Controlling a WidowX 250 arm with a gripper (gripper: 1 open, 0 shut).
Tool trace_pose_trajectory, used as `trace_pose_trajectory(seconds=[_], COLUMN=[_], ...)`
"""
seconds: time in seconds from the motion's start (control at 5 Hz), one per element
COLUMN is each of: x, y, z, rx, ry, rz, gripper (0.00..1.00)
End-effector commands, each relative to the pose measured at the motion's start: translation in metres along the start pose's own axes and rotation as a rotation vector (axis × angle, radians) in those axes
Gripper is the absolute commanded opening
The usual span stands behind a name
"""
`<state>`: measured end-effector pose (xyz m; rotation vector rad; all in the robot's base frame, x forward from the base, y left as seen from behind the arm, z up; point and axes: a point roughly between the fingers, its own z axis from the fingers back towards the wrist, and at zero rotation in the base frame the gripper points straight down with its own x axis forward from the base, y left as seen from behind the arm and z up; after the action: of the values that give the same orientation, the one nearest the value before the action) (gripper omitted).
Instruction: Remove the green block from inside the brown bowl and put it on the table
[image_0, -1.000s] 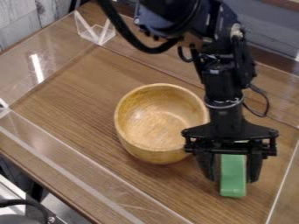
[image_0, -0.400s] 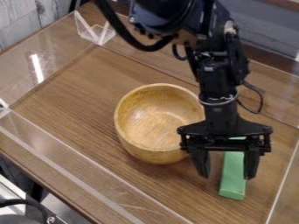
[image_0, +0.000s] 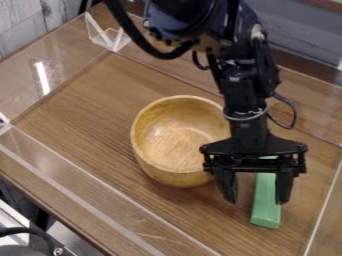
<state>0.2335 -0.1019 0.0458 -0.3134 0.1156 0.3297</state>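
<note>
Reaches down from the top of the view with a black, jointed robot arm (image_0: 247, 85) and holds its black claw (image_0: 257, 201) low over the right part of the brown wood-grain worktop (image_0: 80, 115). Keeps the claw wide open, with fingers spread apart and pointing down, and has hold of nothing. Has a small, flat, rectangular, matte bright green block (image_0: 266, 208) lying on the worktop, outside the bowl, with its long side running roughly up and down the view. Covers part of the block's upper portion with the claw; cannot tell from this angle whether any finger touches it. Shows a round, light-brown wooden bowl (image_0: 181, 130) with a thick rim and smooth hollow, standing upright to the left of the block and near the claw. Trails a thin black cable (image_0: 293, 112) in a loop beside the arm. Includes clear acrylic walls (image_0: 40, 75) along the worktop's edges, and a small, clear, angular piece (image_0: 107, 35) near the top left. Cuts off a dark object (image_0: 24, 243) at the bottom left corner, too partial to identify.
</note>
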Motion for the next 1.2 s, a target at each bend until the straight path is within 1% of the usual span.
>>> trace_pose_trajectory(seconds=[0.0,0.6,1.0], x=[0.006,0.011,0.014], y=[-0.001,0.004,0.010], z=[0.007,0.009,0.007], rx=[-0.023,-0.033,-0.025], ry=[-0.034,-0.047,-0.047], rz=[0.004,0.018,0.030], gripper=[1.00,1.00,1.00])
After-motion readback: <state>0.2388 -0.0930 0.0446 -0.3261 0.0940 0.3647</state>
